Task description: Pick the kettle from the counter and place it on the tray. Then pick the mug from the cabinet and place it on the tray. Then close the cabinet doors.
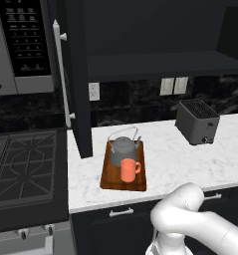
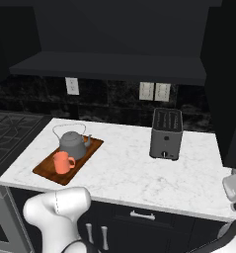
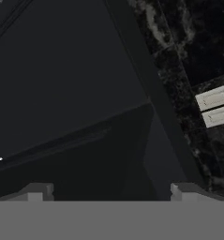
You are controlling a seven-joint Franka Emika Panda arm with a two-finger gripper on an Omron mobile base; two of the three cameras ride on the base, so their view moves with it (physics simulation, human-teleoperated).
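The dark grey kettle (image 1: 123, 148) (image 2: 72, 144) stands on the far half of the reddish-brown tray (image 1: 110, 177) (image 2: 93, 146). The orange mug (image 1: 129, 170) (image 2: 63, 162) stands upright just in front of it on the same tray. The tray lies on the white counter (image 1: 180, 159) (image 2: 124, 168). Above, the cabinet (image 1: 160, 64) (image 2: 109, 66) stands open: its left door (image 1: 76, 74) swings out toward me, and its right door (image 2: 227, 84) hangs open at the right. My gripper (image 3: 111, 194) is open, holds nothing, and faces a dark cabinet panel.
A grey toaster (image 1: 196, 121) (image 2: 166, 133) sits on the counter right of the tray. A gas stove (image 1: 23, 164) and the microwave (image 1: 21, 45) are to the left. Wall sockets (image 2: 154, 91) (image 3: 215, 105) dot the black backsplash. My hand's grey body (image 2: 234, 188) shows under the right door.
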